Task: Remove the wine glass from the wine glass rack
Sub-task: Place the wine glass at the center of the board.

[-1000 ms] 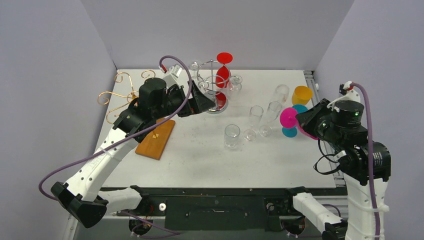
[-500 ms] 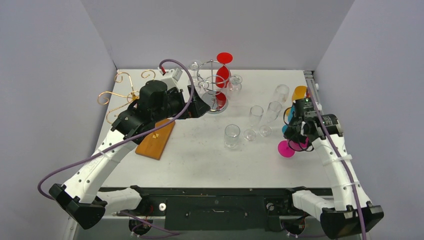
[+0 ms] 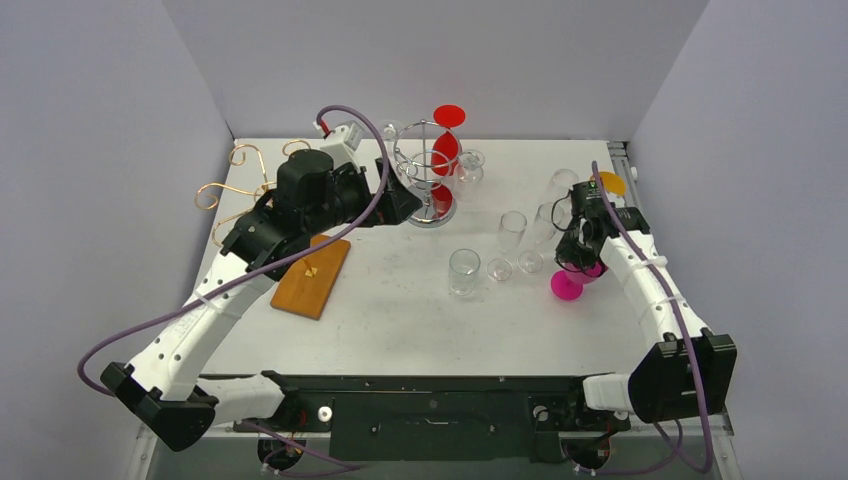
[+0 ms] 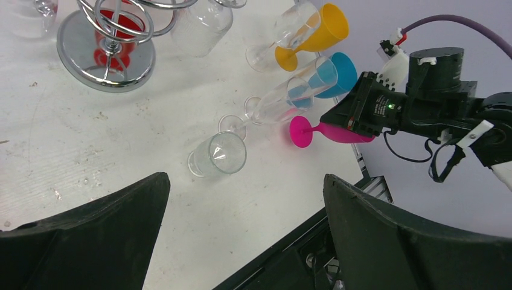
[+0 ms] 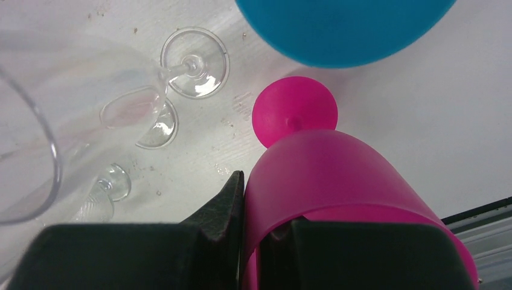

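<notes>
The silver wire wine glass rack (image 3: 428, 178) stands at the back middle of the table with a red wine glass (image 3: 447, 140) hanging on it; its base also shows in the left wrist view (image 4: 105, 51). My left gripper (image 3: 408, 205) is open and empty, just left of the rack's base. My right gripper (image 3: 585, 255) is shut on the rim of a pink wine glass (image 3: 567, 284), one finger inside the bowl and one outside (image 5: 232, 199). The pink glass (image 5: 326, 181) is tilted, with its foot low over the table.
Clear flutes (image 3: 512, 235) and a clear tumbler (image 3: 463, 272) stand mid-table, close to the pink glass. A blue glass (image 4: 335, 72) and an orange glass (image 3: 608, 183) are at the right. A gold wire rack (image 3: 240, 185) and a wooden board (image 3: 312, 275) are at the left.
My right arm has swung down and to the left, bringing the pink glass from high at the right edge to low over the table beside the flutes. My left gripper hardly moved.
</notes>
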Available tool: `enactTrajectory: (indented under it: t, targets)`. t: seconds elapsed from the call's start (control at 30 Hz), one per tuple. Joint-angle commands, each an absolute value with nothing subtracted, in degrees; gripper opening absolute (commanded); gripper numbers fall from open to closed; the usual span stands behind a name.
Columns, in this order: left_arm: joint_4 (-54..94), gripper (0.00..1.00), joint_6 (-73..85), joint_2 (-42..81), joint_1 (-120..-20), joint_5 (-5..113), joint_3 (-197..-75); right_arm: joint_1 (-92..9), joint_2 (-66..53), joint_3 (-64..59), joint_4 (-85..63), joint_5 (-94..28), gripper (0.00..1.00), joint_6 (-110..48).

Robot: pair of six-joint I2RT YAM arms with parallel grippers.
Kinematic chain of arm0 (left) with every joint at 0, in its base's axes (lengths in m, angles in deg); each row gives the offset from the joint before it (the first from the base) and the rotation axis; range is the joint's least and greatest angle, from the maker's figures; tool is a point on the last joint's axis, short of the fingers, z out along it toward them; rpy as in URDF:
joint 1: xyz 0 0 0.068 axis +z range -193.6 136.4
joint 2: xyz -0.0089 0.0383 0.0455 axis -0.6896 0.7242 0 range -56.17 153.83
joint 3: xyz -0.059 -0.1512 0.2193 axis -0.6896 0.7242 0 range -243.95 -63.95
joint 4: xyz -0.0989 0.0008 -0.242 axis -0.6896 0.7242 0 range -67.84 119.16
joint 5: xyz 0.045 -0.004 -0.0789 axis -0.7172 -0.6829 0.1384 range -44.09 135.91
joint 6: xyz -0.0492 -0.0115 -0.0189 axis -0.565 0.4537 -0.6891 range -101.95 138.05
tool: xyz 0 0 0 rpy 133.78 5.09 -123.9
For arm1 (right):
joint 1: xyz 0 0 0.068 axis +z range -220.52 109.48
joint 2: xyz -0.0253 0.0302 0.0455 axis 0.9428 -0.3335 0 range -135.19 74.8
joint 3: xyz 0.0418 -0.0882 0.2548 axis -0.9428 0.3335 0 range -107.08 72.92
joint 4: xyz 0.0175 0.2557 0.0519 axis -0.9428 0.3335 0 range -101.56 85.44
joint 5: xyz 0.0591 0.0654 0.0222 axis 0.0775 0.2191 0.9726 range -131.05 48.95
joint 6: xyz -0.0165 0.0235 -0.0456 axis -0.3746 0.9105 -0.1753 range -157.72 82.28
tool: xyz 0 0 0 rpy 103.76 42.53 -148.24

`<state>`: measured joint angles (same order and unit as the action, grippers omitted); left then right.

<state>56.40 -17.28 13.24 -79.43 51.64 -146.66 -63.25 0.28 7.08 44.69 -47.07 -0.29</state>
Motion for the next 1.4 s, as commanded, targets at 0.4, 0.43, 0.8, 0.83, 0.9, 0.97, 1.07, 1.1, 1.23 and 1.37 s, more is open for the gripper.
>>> enactTrajectory:
  t: [0.4,0.43,0.8,0.83,0.9,0.97,1.07,1.1,1.23,1.37]
  targets:
    - [55.15,0.96,-15.98,16.26,-78.02,51.23,-154.34,-64.32,-5.37,9.37,36.21,-47.05,0.05,-2.24]
    - [55.26,0.96,-15.9,16.39,-77.98,51.25,-154.45,-64.3,-5.49,9.46,35.94,-46.95,0.05,-2.18]
    - [55.24,0.96,-15.93,16.78,-77.79,51.4,-154.69,-63.52,-4.36,8.79,37.57,-47.55,0.27,-2.19]
    - [55.22,0.96,-15.9,16.85,-77.79,51.41,-154.77,-63.5,-3.94,8.6,37.88,-47.62,0.28,-2.18]
    - [55.12,0.96,-15.9,17.02,-77.79,51.54,-154.94,-63.41,-3.12,7.94,38.9,-47.88,0.3,-2.27]
    - [55.04,0.96,-15.92,17.23,-77.78,51.66,-155.14,-63.45,-1.97,7.07,40.09,-48.21,0.32,-2.45]
    - [54.78,0.96,-16.01,17.62,-77.74,51.87,-155.44,-63.43,-0.1,5.49,42.54,-48.76,0.36,-2.54]
    - [54.73,0.96,-16.07,17.76,-77.72,51.94,-155.62,-63.41,0.93,4.95,43.04,-48.91,0.37,-2.58]
    - [54.37,0.96,-16.38,18.26,-77.7,52.25,-156.25,-63.51,3.47,3.44,45.87,-49.86,0.41,-2.91]
    - [54.44,0.96,-16.33,19.19,-77.63,52.37,-157.4,-63.7,5.52,1.9,48.81,-50.58,0.43,-3.57]
